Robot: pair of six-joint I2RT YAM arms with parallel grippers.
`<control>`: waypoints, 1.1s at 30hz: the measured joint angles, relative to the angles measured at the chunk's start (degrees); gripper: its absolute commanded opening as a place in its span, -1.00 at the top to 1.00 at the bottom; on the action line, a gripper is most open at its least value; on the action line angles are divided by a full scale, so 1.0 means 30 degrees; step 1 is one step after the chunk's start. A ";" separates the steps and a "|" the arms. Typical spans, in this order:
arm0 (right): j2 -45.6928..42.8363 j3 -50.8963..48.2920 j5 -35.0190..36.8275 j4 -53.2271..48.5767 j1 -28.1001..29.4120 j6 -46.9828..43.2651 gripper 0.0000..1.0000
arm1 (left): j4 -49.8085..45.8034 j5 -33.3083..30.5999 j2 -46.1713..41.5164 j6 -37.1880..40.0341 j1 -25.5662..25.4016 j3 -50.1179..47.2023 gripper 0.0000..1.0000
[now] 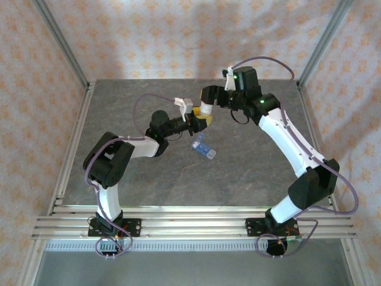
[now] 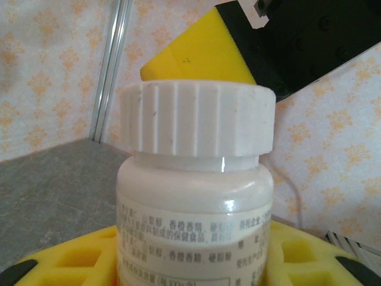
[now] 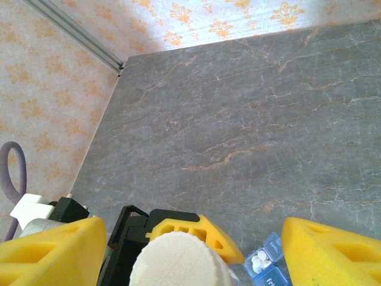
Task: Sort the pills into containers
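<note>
**Fingers of the right gripper (image 1: pixel 208 100) spread around the bottle cap (image 3: pixel 178 262), pill box (image 3: pixel 266 265) below them**

Both yellow fingers (image 3: pixel 53 253) of the right gripper stand wide apart, one on each side of the white cap. There is a gap on both sides, so they pinch nothing. The translucent light-blue pill box lies on the grey veined table (image 3: pixel 250 119), under the fingers and just inside the right-hand one. The right wrist view shows small white pills (image 3: pixel 259 260) in one of its compartments. From the top external view the box is a short strip lying at a slant, nearer the arm bases than either gripper's fingers and apart from both.

The left gripper (image 1: pixel 198 121) pinches the white bottle (image 2: pixel 196 238) by its body, below the cap, with its yellow pads (image 2: pixel 71 262) on either side. The left wrist view gives the upright bottle, its ribbed cap rim and a printed label. One yellow finger of the right gripper sits behind and above the cap; I cannot tell whether it touches. The right wrist view gives the cap's flat round top instead, with a left-gripper pad just beyond it.

Around the fingers are patterned walls (image 3: pixel 208 18), an aluminium frame post (image 2: pixel 110 71) and a purple cable (image 1: pixel 268 59). Seen from the left wrist, the bottle stands in front of the right gripper's finger.
</note>
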 measured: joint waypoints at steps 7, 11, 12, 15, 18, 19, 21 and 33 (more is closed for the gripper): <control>0.0007 -0.0044 -0.1865 0.0015 -0.0226 -0.1071 -0.47 | 0.0044 0.0780 0.0000 -0.0721 0.0000 0.0423 1.00; 0.0058 -0.0044 -0.2616 0.0015 -0.0226 -0.1341 -0.43 | 0.0080 0.0969 0.0000 -0.0976 0.0000 0.0546 1.00; 0.0095 -0.0044 -0.2783 0.0015 -0.0226 -0.1362 -0.41 | 0.0080 0.1005 0.0000 -0.1042 0.0000 0.0568 1.00; 0.0248 -0.0044 -0.3096 0.0007 -0.0226 -0.1428 -0.38 | 0.0102 0.1086 0.0000 -0.1129 0.0000 0.0685 1.00; 0.0423 -0.0044 -0.3308 0.0007 -0.0226 -0.1435 -0.34 | 0.0131 0.1158 0.0000 -0.1290 0.0000 0.0765 1.00; 0.0488 -0.0044 -0.3330 0.0007 -0.0226 -0.1435 -0.31 | 0.0131 0.1231 0.0000 -0.1341 0.0000 0.0772 1.00; 0.0590 -0.0044 -0.3381 0.0007 -0.0226 -0.1450 -0.22 | 0.0131 0.1268 0.0000 -0.1348 0.0000 0.0772 1.00; 0.0619 -0.0444 -0.3359 0.0590 -0.0226 -0.1195 0.38 | -0.0029 0.1377 0.0000 -0.1399 0.0000 0.0838 1.00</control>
